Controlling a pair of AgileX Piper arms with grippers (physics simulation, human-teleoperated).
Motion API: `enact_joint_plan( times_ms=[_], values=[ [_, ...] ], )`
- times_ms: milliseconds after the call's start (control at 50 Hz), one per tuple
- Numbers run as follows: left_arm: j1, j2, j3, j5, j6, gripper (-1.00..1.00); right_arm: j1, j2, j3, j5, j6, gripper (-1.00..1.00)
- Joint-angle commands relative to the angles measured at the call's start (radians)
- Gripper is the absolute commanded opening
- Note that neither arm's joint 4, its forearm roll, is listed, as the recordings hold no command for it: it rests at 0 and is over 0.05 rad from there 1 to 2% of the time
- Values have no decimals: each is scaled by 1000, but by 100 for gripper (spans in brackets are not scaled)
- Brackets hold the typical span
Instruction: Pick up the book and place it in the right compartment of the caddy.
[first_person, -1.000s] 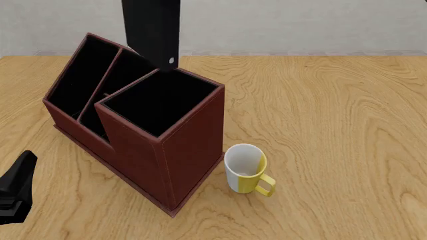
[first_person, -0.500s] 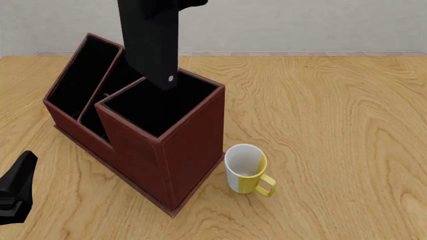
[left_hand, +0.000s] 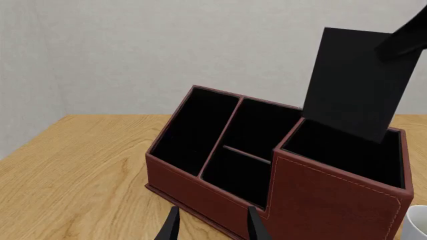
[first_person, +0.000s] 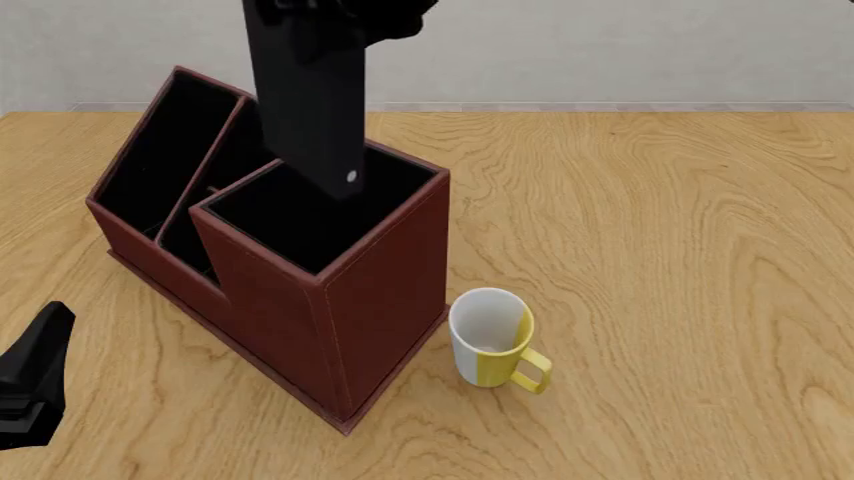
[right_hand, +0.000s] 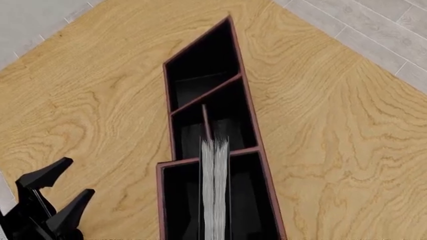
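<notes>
I had the book (first_person: 310, 95) gripped at its top by the right hand (first_person: 350, 14), hung upright w/ its lower corner just above the right compartment (first_person: 324, 208) of the caddy (first_person: 380, 290), so it'd drop straight in. Left hand (left_hand: 210, 225) sat parked low on the bench (first_person: 667, 250), fingers apart, holding nothing, clear of the caddy.

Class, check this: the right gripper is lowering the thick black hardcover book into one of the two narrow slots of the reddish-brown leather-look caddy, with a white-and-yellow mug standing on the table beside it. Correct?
Not quite. The thick black hardcover book hangs over the widest, square right compartment of the reddish-brown leather-look caddy, not a narrow slot; the front view shows its lower corner there. The white-and-yellow mug does stand beside the caddy.
</notes>
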Motion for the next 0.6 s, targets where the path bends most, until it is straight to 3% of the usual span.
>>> enact_joint_plan(
  times_ms=[20,600],
  values=[
    [0,0,0,0,0,100,1,-21,26,-15,16,-100],
    [0,0,0,0,0,100,1,-72,133,-70,36,-100]
  ],
)
